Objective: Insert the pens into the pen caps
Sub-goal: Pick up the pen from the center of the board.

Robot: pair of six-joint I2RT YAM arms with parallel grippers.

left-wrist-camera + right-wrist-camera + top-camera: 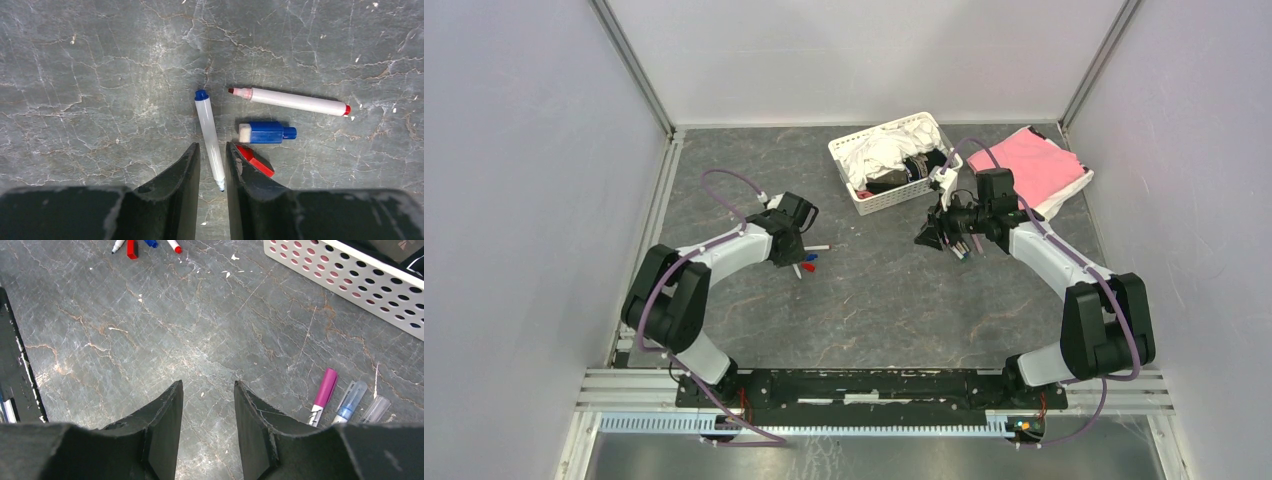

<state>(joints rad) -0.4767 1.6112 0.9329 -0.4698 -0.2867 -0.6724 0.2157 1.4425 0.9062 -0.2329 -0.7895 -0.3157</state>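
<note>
Left wrist view: the left pincer (212,150) hangs low over the tabletop (90,90), narrowly parted, its fingers either side of the blue-ended pen's (207,125) tip end, apparently not yet pinching, probably lined up to lift it. The blue cap (265,132) lies just beside, the red cap (256,161) and red pen (295,101) near. The right pincer (207,390) is slightly parted and empty, a magenta pen (324,392) nearby.

The left arm (724,248) and right arm (1042,252) have white links and black joints. A purple cable (724,173) trails each. Jaws are scuffed black.
</note>
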